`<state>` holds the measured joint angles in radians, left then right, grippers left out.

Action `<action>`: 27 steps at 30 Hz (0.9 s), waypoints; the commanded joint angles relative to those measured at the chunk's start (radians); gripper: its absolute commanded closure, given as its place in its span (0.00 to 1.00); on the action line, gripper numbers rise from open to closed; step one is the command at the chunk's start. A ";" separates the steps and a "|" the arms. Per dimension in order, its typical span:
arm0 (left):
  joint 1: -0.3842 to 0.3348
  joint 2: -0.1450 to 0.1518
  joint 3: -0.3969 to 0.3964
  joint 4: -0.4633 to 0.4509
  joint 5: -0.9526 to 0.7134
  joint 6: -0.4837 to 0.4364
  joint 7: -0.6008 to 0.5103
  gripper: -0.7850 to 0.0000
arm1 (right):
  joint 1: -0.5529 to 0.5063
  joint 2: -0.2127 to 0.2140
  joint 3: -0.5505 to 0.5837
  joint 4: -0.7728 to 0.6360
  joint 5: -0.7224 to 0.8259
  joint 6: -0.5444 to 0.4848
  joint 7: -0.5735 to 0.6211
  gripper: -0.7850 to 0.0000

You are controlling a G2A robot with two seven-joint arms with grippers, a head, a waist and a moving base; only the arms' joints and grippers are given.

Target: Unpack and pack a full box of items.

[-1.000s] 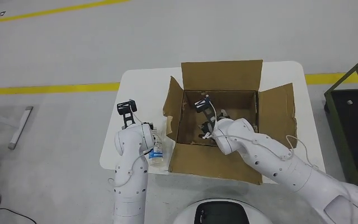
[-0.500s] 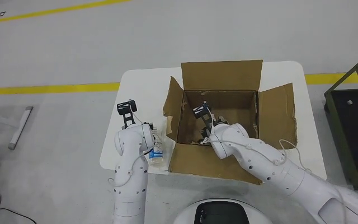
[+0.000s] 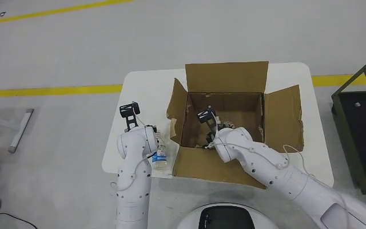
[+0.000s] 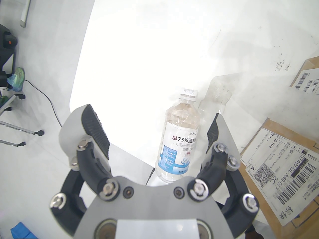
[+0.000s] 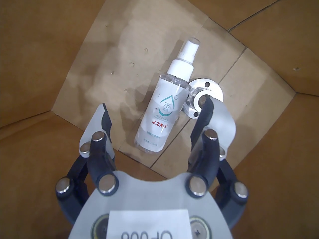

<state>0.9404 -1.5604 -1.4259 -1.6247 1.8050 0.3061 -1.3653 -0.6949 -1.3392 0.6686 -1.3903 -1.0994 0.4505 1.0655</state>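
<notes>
Top view: open cardboard box (image 3: pixel 226 74) on white counter (image 3: pixel 143 86), flaps spread. Your right arm reaches down into near-left part of box. Your left arm sits left of box, clear bottle (image 3: pixel 160 156) on counter just beside box's near-left corner.

Left wrist view: your left jaws wide open, holding nothing, above clear bottle (image 4: pixel 178 145), box (image 4: pixel 281 165) close by.

Right wrist view: your right jaws wide open, empty, over spray bottle (image 5: pixel 164 105) lying on box floor. Metal flange (image 5: pixel 203 95) just beside it.
</notes>
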 commanded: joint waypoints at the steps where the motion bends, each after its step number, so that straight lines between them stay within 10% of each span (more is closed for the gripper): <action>1: 0.000 0.000 0.000 0.000 0.000 0.000 0.000 0.00 | -0.007 -0.003 0.008 0.005 0.004 -0.005 -0.003 0.15; 5: 0.000 0.000 0.000 0.000 0.000 0.000 0.000 0.00 | -0.019 -0.008 0.026 0.010 0.017 -0.020 -0.011 0.29; 27: 0.000 0.000 0.000 0.000 0.000 0.000 0.000 0.00 | -0.035 -0.036 0.102 0.070 0.061 -0.082 -0.029 0.19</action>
<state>0.9404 -1.5604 -1.4259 -1.6247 1.8050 0.3061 -1.3653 -0.7315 -1.3736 0.7699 -1.3247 -1.0394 0.3717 1.0337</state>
